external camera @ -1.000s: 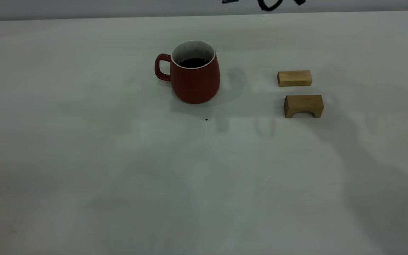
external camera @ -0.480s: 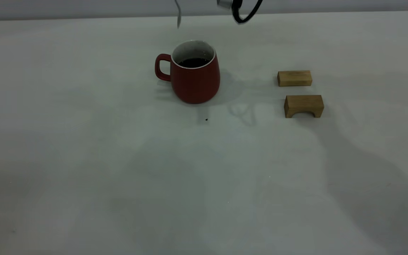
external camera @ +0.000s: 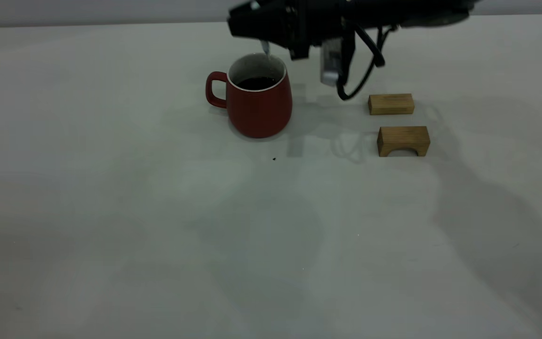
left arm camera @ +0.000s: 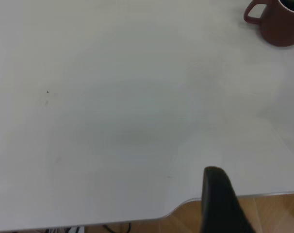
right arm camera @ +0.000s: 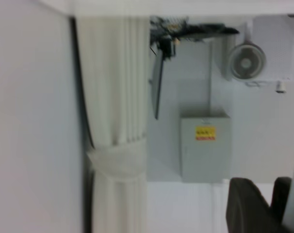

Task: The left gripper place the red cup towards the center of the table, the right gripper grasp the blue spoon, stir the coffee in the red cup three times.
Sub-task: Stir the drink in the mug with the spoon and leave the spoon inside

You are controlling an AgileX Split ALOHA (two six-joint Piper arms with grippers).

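The red cup (external camera: 259, 106) stands upright near the middle of the table (external camera: 111, 212), handle to the left, with dark coffee (external camera: 257, 84) inside. My right gripper (external camera: 252, 23) reaches in level from the upper right, just above the cup, shut on the blue spoon (external camera: 265, 47). The spoon's grey neck hangs down to the cup's back rim; its bowl is not clear to see. The right wrist view faces a wall, with the two fingers (right arm camera: 246, 208) close together. My left gripper (left arm camera: 258, 208) is open, far from the red cup (left arm camera: 280, 24), over the table's edge.
Two wooden blocks lie right of the cup: a plain bar (external camera: 391, 104) and an arched one (external camera: 403, 140) nearer the front. A black cable loop (external camera: 360, 70) and a grey-white cylinder (external camera: 331, 63) hang under the right arm between cup and blocks.
The right arm has come down from above the picture into full view. The spoon has moved right and down, from high over the cup's left side to its rim. The cup has not moved.
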